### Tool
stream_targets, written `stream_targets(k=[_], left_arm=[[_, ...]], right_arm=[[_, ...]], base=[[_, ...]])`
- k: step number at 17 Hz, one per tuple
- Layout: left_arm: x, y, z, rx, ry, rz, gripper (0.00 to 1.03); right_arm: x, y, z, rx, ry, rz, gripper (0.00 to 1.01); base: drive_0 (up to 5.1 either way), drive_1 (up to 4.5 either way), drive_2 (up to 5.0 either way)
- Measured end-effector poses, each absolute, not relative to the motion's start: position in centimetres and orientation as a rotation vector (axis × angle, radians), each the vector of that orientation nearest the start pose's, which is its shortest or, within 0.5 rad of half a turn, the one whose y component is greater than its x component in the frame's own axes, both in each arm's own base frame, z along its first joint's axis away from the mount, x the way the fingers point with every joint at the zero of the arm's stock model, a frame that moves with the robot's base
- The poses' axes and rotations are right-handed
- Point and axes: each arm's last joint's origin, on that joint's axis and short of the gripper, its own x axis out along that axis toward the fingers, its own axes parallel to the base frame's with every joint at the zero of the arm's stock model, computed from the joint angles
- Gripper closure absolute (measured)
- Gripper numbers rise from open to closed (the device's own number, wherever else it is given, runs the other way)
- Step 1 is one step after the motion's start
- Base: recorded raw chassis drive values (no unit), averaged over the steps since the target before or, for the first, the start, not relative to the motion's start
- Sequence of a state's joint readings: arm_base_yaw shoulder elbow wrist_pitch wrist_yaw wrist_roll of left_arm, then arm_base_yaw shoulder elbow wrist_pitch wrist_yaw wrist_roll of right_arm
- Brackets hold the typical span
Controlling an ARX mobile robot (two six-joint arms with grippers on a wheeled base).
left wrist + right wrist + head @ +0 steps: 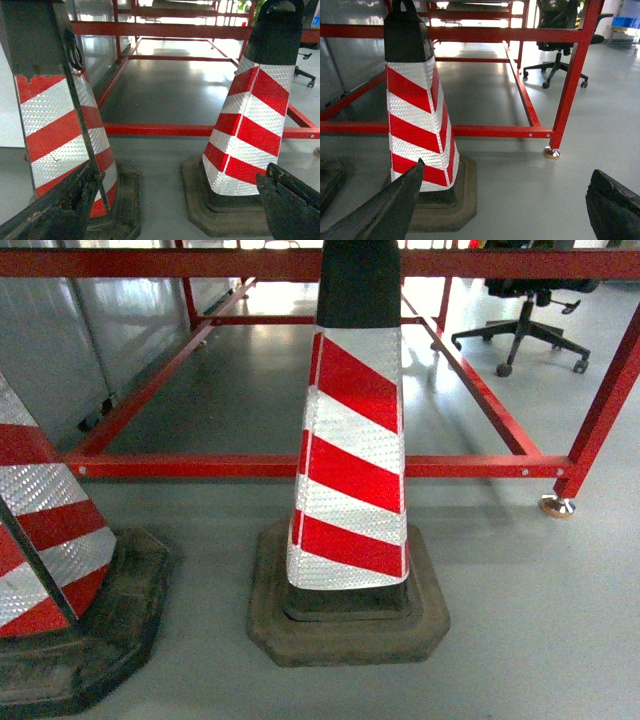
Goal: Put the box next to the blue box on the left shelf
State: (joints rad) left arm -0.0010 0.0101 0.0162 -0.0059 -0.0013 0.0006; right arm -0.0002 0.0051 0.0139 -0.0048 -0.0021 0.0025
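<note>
Two black gripper fingers filled the bottom corners of each wrist view: the left gripper had its fingers spread wide apart with nothing between them, and the right gripper stood likewise parted and empty above bare grey floor. Neither gripper showed in the head view. Largest in sight was the red tubular frame, whose low horizontal bar ran across the head view behind the cones, with side rails receding toward the back and a corner post standing on a round metal foot. Grey panels lined the left side beside the frame. Next in size was a traffic cone with red and white reflective stripes, a black top and a dark rubber base, standing just in front of the frame's bar at the middle of the head view. A second striped cone stood near it at the left edge, partly cut off, with a thin dark rod leaning across its face. A black office chair on wheels sat well beyond the frame to the right. A small blurred blue shape, seemingly a crate on a shelf, appeared far off at the top right of both wrist views.
</note>
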Motion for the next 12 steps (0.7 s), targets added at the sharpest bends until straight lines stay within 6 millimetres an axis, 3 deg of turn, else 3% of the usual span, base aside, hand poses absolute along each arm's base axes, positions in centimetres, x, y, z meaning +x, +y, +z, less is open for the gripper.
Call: stream_targets(k=[12], left_arm=[[9.73,-0.01,16.77,0.001,-0.001,0.000,0.05]], right_arm=[[9.72,0.00,16.72,0.002,-0.002,0.001,0.03]], base=[[0.0,0.00,0.0]])
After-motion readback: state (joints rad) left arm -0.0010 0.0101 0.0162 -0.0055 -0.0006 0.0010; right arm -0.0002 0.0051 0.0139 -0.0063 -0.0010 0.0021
